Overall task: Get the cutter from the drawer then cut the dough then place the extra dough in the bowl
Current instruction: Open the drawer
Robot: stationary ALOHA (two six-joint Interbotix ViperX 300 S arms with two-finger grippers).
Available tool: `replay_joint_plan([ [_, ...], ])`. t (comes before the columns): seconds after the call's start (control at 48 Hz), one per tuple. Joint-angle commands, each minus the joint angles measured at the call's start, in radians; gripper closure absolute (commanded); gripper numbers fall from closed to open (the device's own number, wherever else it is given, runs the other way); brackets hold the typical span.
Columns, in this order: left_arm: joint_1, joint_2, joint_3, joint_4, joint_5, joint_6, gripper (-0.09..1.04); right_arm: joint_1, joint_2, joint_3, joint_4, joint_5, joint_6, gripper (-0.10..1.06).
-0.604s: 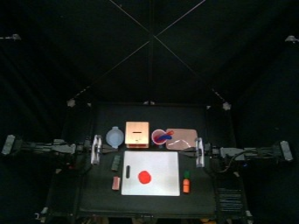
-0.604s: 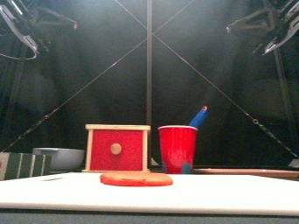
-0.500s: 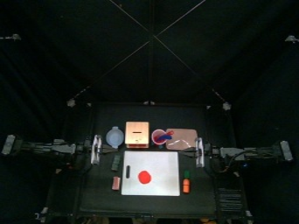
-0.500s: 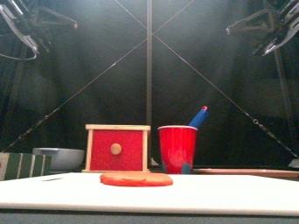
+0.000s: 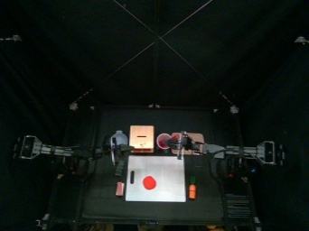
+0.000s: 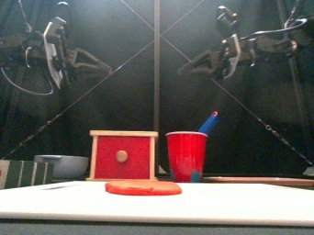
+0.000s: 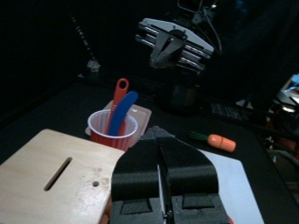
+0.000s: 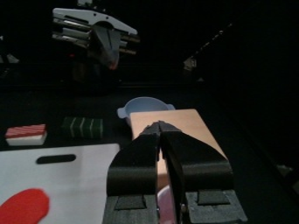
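Both arms have been drawn in from the table's (image 5: 99,204) left and right edges toward its middle. The left gripper (image 5: 117,147), earlier held just off the board's (image 5: 169,176) left edge, has been carried nearer the back edge, by the box's (image 5: 143,137) left side. The right gripper (image 5: 186,145) has been brought in beside the cup (image 6: 186,154). From the front, both have been lowered from the upper corners, though well above the table.

A black back curtain (image 5: 154,54) hangs in soft folds behind a small black table (image 5: 97,206), dark side curtains (image 5: 31,90) close the booth in, and dim light greys the cloth's upper folds.
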Motion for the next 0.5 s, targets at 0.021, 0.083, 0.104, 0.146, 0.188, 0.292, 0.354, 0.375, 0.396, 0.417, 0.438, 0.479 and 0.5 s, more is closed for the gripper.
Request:
replay_joint_plan([
  [0.021, -0.048, 0.055, -0.029, -0.077, -0.067, 0.002, 0.83, -0.028, 0.178, -0.143, -0.021, -0.094, 0.005, 1.0],
  [0.083, -0.071, 0.078, -0.026, -0.12, -0.091, 0.002, 0.8, -0.034, 0.252, -0.198, -0.021, -0.107, 0.005, 1.0],
  [0.104, -0.078, 0.086, -0.026, -0.133, -0.097, 0.002, 0.78, -0.034, 0.275, -0.215, -0.021, -0.11, 0.005, 1.0],
  [0.146, -0.092, 0.1, -0.028, -0.16, -0.109, 0.002, 0.76, -0.037, 0.319, -0.249, -0.021, -0.11, 0.006, 1.0],
  [0.188, -0.103, 0.114, -0.031, -0.183, -0.12, 0.0, 0.72, -0.037, 0.356, -0.282, -0.021, -0.11, 0.005, 1.0],
  [0.292, -0.13, 0.137, -0.043, -0.229, -0.133, -0.014, 0.64, -0.04, 0.448, -0.365, -0.023, -0.11, 0.006, 1.0],
  [0.354, -0.146, 0.152, -0.052, -0.247, -0.133, -0.04, 0.56, -0.04, 0.499, -0.41, -0.021, -0.109, 0.006, 1.0],
  [0.375, -0.15, 0.155, -0.054, -0.25, -0.133, -0.049, 0.54, -0.041, 0.512, -0.422, -0.023, -0.107, 0.006, 1.0],
  [0.396, -0.153, 0.161, -0.055, -0.255, -0.133, -0.058, 0.51, -0.041, 0.525, -0.433, -0.023, -0.104, 0.005, 1.0],
  [0.417, -0.156, 0.164, -0.055, -0.259, -0.133, -0.067, 0.49, -0.043, 0.537, -0.442, -0.025, -0.101, 0.005, 1.0],
  [0.438, -0.158, 0.169, -0.058, -0.264, -0.133, -0.078, 0.46, -0.044, 0.546, -0.451, -0.023, -0.098, 0.003, 1.0],
  [0.479, -0.161, 0.179, -0.061, -0.278, -0.133, -0.107, 0.39, -0.049, 0.566, -0.466, -0.025, -0.089, 0.003, 1.0],
  [0.5, -0.16, 0.184, -0.063, -0.284, -0.133, -0.12, 0.37, -0.052, 0.575, -0.474, -0.023, -0.086, 0.005, 1.0],
])
